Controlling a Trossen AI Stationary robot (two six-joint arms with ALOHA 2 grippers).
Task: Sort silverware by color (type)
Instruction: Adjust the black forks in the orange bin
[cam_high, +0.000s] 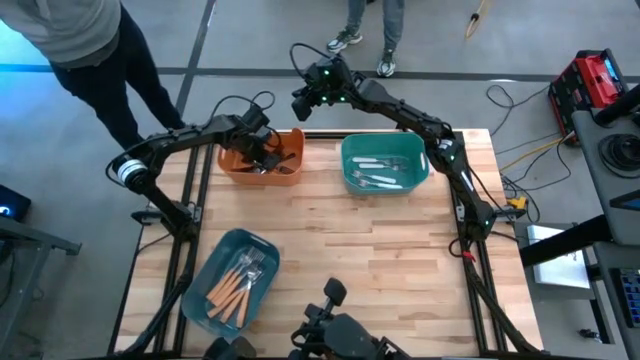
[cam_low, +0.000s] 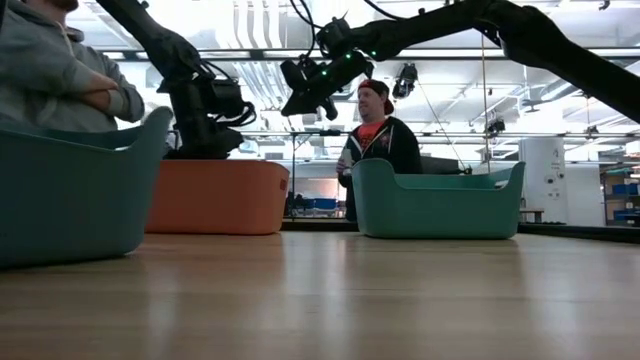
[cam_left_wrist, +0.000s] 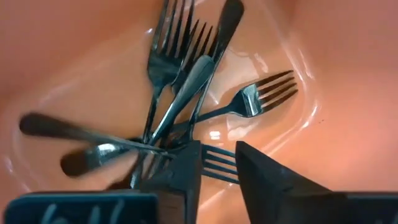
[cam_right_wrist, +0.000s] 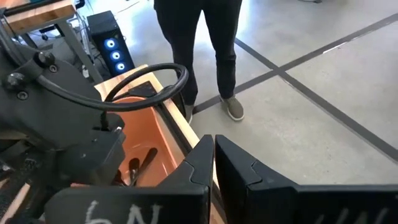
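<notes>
A wooden counter (cam_high: 330, 250) is seen from above, flanked by two dark arms. Three plastic bins are set on it. An orange bin (cam_high: 262, 160) stands at the far left, a teal bin (cam_high: 385, 165) at the far right, and a blue bin (cam_high: 232, 282) lies at an angle near the front left corner.

The silverware is found sorted into these bins. The black forks (cam_left_wrist: 186, 93) are piled crosswise on the floor of the orange bin, their tines pointing several ways. The white-handled utensils (cam_high: 378, 172) lie in the teal bin. The orange-handled forks (cam_high: 240, 285) are gathered in the blue bin, handles toward the counter's front.

The left end effector (cam_high: 268, 152) is lowered into the orange bin. In the left wrist view its fingers (cam_left_wrist: 180, 171) are held apart, with one black fork's tines (cam_left_wrist: 217, 163) showing in the gap between them; whether the fingers touch that fork cannot be told. The right end effector (cam_high: 305, 100) is held in the air beyond the counter's far edge, above and behind the orange bin; in the right wrist view its fingers (cam_right_wrist: 202, 158) are pressed together with nothing between them.

A person in a grey top (cam_low: 60, 70) is seen beyond the counter at the left, and a person in a red shirt and dark jacket (cam_low: 378, 140) behind the teal bin.
</notes>
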